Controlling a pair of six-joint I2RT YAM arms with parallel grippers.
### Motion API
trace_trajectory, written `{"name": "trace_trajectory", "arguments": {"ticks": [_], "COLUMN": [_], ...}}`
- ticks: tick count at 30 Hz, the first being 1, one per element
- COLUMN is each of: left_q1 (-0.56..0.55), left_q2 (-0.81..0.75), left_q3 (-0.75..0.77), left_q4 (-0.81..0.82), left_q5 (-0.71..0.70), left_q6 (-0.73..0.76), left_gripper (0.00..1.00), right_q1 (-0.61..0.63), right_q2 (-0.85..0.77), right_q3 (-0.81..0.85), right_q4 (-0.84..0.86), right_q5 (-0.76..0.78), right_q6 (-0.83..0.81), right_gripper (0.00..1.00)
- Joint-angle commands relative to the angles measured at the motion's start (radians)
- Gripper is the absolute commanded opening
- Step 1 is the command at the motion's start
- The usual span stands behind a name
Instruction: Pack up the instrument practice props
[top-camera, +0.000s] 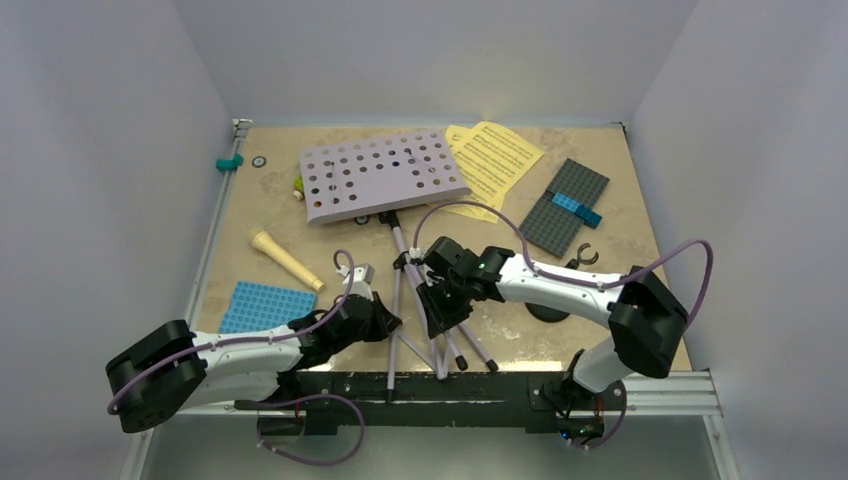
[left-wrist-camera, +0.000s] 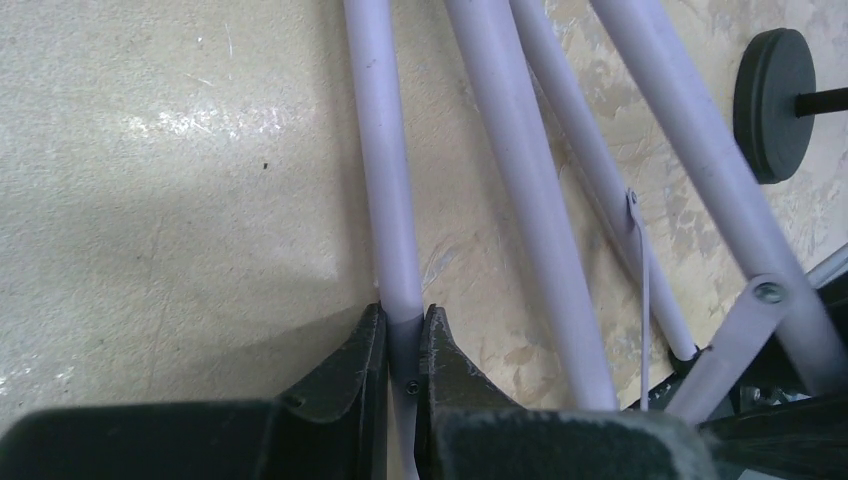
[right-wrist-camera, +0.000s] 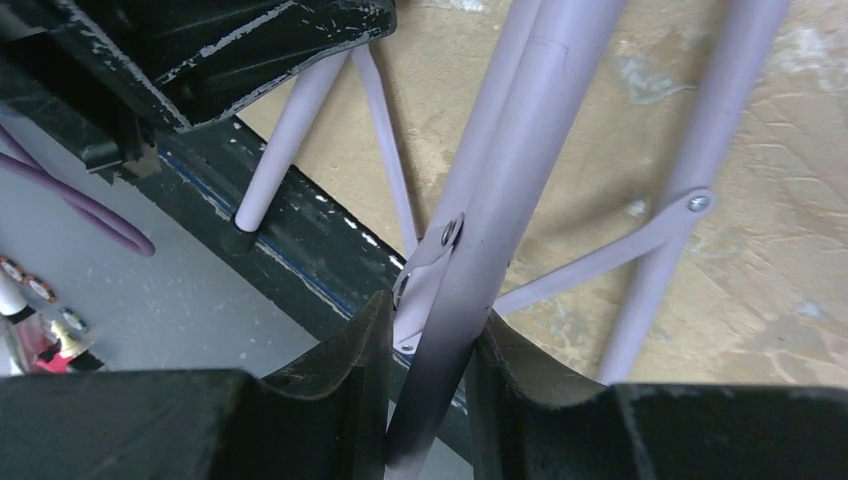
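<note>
The tripod music stand lies flat, its perforated lilac desk (top-camera: 380, 175) at the back and its legs (top-camera: 440, 340) pointing to the near edge. My left gripper (top-camera: 385, 322) is shut on the leftmost leg (left-wrist-camera: 385, 150), as the left wrist view (left-wrist-camera: 405, 315) shows. My right gripper (top-camera: 440, 300) is shut on another of the stand's legs, with its jaws (right-wrist-camera: 430, 320) on either side of the leg. The cream microphone (top-camera: 285, 260) lies at the left. The yellow pages (top-camera: 495, 160) lie at the back. The black mic stand's base (left-wrist-camera: 773, 100) lies partly under my right arm (top-camera: 548, 312).
A blue baseplate (top-camera: 265, 305) lies at the near left. A grey baseplate (top-camera: 563, 205) with a blue brick (top-camera: 575, 208) lies at the right. A teal piece (top-camera: 230, 162) sits at the back left corner. The black rail (top-camera: 450, 385) runs along the near edge under the leg tips.
</note>
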Motion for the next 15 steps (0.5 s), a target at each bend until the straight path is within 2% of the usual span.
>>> {"name": "trace_trajectory", "arguments": {"ticks": [1, 8, 15], "left_q1": [-0.002, -0.002, -0.002], "left_q2": [0.004, -0.024, 0.063], "left_q3": [0.033, 0.046, 0.091], "left_q4": [0.306, 0.313, 0.387], "left_q5": [0.012, 0.009, 0.045], "left_q6": [0.045, 0.050, 0.060], "left_gripper": [0.00, 0.00, 0.00], "right_q1": [0.053, 0.056, 0.060], "right_q2": [0.176, 0.214, 0.296], "right_q3": [-0.131, -0.145, -0.070], "right_q4": [0.012, 0.077, 0.120], "right_q5": [-0.016, -0.014, -0.063], "right_q6": [-0.093, -0.075, -0.054], "right_gripper": [0.00, 0.00, 0.00]}}
